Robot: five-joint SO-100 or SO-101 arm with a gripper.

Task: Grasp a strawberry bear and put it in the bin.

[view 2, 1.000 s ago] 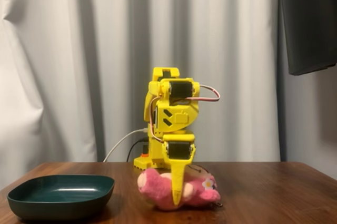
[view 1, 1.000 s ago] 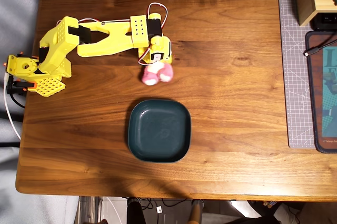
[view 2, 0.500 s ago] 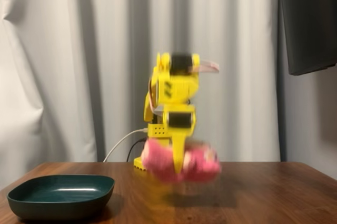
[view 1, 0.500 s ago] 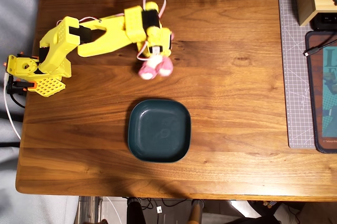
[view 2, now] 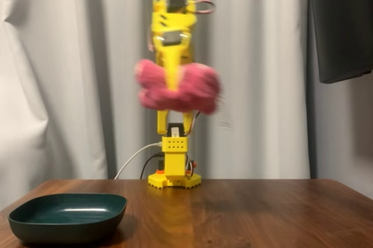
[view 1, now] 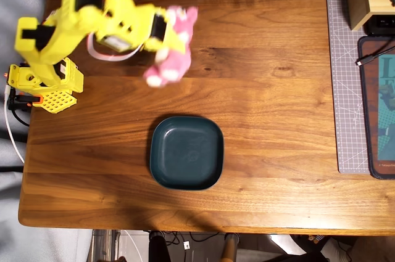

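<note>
Lifted strawberry bear (view 2: 176, 87) clears bin (view 2: 67, 217).

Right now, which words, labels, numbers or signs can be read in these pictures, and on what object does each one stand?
No text can be read with certainty.
Dark mat at the right edge of the overhead view: large pale letters cut off by the frame, and a tiny line of print at its lower edge, too small to read.
Grey cutting mat: only grid lines, no legible numbers.
Strawberry bear, bin, yellow arm: no writing visible.
</note>
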